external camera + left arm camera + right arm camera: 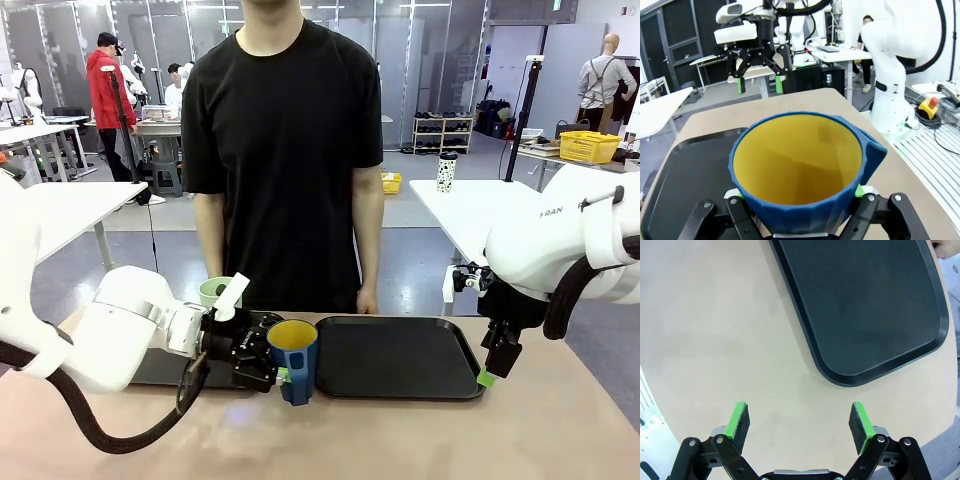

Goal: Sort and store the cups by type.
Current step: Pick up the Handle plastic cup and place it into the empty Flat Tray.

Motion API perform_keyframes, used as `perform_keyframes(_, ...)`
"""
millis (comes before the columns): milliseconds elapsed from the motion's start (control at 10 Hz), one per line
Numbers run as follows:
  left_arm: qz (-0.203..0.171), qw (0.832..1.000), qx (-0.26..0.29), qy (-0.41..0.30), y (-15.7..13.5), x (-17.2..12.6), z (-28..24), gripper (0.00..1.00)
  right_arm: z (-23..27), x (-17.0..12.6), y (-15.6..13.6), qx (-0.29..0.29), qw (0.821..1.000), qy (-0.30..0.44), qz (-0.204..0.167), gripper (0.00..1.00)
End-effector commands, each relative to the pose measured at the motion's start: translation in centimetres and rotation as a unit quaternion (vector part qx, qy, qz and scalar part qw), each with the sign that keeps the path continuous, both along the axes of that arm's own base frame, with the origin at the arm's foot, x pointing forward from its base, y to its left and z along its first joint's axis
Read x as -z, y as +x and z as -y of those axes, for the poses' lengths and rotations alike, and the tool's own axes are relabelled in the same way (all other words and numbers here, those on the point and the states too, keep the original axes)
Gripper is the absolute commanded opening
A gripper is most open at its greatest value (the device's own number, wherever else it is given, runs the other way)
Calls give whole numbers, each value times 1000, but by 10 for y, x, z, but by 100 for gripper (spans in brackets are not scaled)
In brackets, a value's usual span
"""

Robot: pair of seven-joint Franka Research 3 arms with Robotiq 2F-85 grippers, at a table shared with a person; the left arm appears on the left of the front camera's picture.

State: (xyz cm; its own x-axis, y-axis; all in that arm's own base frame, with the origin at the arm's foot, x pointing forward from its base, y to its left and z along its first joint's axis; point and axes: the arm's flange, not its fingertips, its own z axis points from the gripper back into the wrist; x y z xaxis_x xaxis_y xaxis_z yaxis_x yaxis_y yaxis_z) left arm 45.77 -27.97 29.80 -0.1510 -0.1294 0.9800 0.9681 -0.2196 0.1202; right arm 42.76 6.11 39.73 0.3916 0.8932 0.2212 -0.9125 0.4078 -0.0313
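My left gripper (290,374) is shut on the dark blue mug (292,358), holding it upright just left of the black tray (400,360). In the left wrist view the mug (797,190) shows its yellow inside, its handle (874,157) points right, and a green pad (858,190) presses its wall. The pale green tumbler (213,291) stands behind my left arm, partly hidden by it. My right gripper (492,368) hangs open over the table at the tray's right corner. In its wrist view the fingers (738,421) stand wide apart above bare tabletop.
A person in a black shirt stands at the far edge, one hand (367,300) near the tray. A second dark tray (155,376) lies under my left arm. A white speckled cup (446,172) sits on a far table.
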Motion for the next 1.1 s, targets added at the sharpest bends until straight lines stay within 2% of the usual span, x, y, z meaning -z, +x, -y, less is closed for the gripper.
perform_keyframes(0,-1,1000,-15,0,-5,-4,9,76,2,1,0,-5,1000,-2,4,100)
perform_keyframes(100,0,1000,0,0,0,0,0,76,2,1,0,-5,1000,-2,4,100)
perform_keyframes(500,-1,1000,-5,1,0,1,2,77,2,1,0,-5,1000,-2,4,100)
perform_keyframes(600,6,999,-30,-14,7,6,19,77,2,1,0,-5,1000,-2,4,100)
perform_keyframes(1000,-6,994,-106,-22,26,16,55,77,2,1,0,-5,1000,-2,4,100)
